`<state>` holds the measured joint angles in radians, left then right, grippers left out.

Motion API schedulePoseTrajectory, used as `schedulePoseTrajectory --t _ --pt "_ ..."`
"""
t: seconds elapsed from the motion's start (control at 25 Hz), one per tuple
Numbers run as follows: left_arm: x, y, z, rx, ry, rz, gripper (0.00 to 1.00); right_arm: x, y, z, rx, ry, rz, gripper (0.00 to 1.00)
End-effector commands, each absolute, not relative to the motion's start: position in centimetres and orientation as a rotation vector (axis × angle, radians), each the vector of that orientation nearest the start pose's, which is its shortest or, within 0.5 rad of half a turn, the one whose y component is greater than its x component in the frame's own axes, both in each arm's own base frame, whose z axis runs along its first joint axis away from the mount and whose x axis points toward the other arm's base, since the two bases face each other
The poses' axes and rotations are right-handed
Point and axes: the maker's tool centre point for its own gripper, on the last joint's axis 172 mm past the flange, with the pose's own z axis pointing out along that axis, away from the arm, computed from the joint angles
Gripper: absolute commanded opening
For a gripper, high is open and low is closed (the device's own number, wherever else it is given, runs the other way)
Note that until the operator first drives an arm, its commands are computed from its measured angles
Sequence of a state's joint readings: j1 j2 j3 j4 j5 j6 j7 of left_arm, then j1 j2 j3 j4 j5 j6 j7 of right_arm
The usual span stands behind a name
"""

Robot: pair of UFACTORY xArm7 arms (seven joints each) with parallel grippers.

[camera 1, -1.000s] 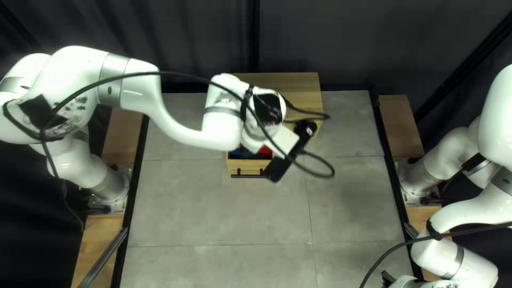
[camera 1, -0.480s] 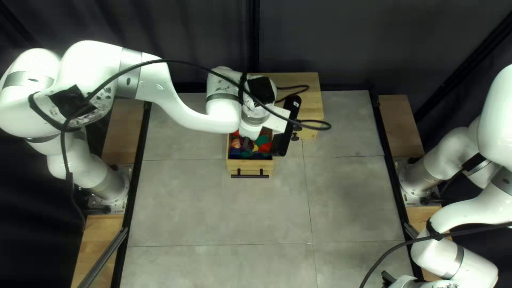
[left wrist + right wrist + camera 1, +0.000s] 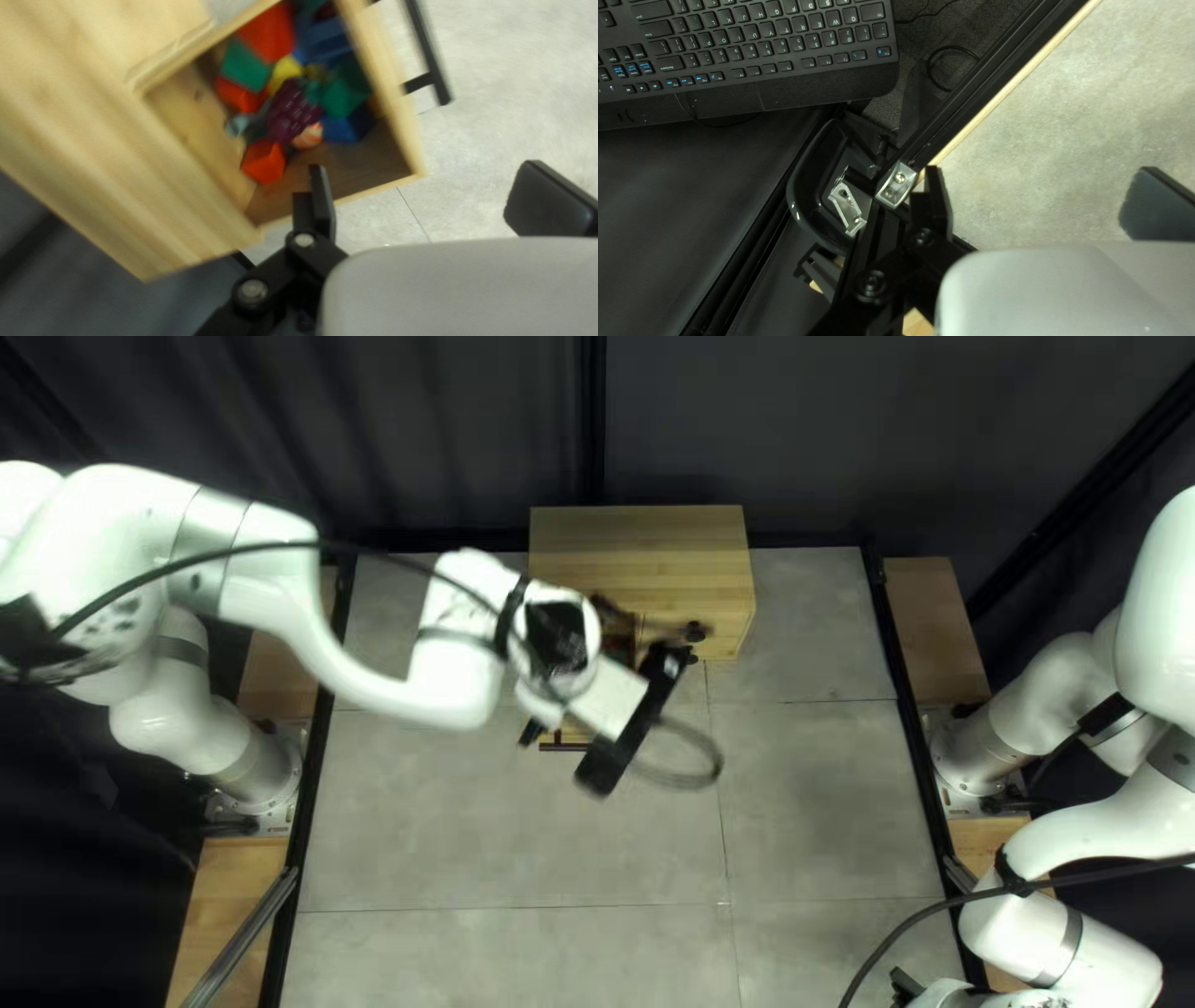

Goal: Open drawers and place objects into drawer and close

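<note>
The left gripper, fingers apart, is now brought nearer the front of the open drawer than before, so closing is seemingly being prepared.

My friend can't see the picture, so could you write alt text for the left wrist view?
An open wooden drawer holds a jumble of orange-red, green, yellow, blue and purple pieces. The robot's left gripper is open, with nothing between its black fingers.

Two arms, one wooden cabinet, one open drawer, one keyboard.
</note>
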<state>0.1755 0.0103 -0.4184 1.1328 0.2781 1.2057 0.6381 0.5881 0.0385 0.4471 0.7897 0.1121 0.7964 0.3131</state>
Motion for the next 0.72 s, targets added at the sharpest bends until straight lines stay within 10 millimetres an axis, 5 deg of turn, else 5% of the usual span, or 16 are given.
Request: schedulePoseTrajectory --t 0.04,0.16,0.72 --pt "45.2 -9.5 20.1 -2.392 1.778 0.265 1.0 19.8 37.0 9.1 -2.932 -0.975 0.143 1.0" --pt "45.6 -11.0 19.5 -2.337 1.888 0.305 1.0 19.8 37.0 9.1 -2.932 -0.975 0.143 1.0" --pt "45.6 -11.1 19.5 -2.34 1.888 0.308 1.0 19.8 37.0 9.1 -2.932 -0.975 0.143 1.0"
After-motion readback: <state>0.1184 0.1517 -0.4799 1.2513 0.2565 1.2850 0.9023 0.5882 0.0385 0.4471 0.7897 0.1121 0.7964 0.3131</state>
